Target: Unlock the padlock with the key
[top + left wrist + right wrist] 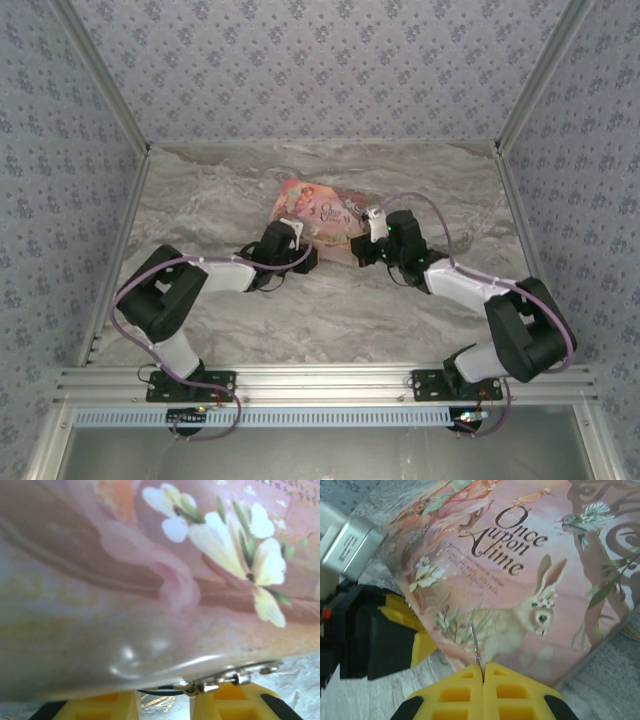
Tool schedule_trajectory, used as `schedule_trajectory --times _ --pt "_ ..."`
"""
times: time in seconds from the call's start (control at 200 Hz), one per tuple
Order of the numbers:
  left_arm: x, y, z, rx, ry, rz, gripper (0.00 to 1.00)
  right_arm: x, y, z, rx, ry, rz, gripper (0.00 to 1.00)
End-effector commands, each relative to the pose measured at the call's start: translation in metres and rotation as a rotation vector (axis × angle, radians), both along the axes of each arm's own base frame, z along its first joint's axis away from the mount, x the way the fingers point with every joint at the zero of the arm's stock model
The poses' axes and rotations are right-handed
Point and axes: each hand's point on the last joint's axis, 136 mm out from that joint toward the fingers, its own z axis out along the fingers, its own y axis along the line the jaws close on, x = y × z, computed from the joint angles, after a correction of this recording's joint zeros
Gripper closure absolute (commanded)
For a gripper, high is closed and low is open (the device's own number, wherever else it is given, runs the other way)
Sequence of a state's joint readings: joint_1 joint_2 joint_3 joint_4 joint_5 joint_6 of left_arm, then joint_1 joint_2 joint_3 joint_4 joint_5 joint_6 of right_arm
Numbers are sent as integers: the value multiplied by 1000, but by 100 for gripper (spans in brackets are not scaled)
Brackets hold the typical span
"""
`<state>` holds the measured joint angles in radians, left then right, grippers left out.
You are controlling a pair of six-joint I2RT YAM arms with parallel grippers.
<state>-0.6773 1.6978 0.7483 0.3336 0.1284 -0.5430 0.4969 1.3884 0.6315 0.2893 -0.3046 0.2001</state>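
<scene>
Right gripper point(483, 669) is clamped on the key point(475, 642), which pokes up in front of the pink box point(530, 555). Left gripper point(165, 695) sits narrow at the box's edge with a silvery metal bit point(227, 676) at its fingertips, can't tell if it's gripped.

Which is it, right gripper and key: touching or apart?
Touching. The right wrist view shows the key pinched at its lower end between the shut fingers of the right gripper, its tip standing before the pink box.

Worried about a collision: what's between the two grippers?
Near edge of the pink Once Upon a Time box, between left gripper and right gripper in the top view.
</scene>
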Motion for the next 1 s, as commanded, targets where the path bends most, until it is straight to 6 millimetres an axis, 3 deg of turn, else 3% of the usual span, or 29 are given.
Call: schedule_trajectory --times 0.0,0.18,0.325,0.994 --pt "6 -23 50 -139 -22 -3 77 -24 -4 -20 -72 -5 45 100" --pt "3 -30 59 -182 57 15 79 -48 2 -40 -122 -28 95 100" --pt "1 -36 66 -223 96 18 80 -57 11 -50 -151 -57 134 100" --pt "-5 -41 66 -277 198 55 80 -37 45 -42 -83 -127 221 100"
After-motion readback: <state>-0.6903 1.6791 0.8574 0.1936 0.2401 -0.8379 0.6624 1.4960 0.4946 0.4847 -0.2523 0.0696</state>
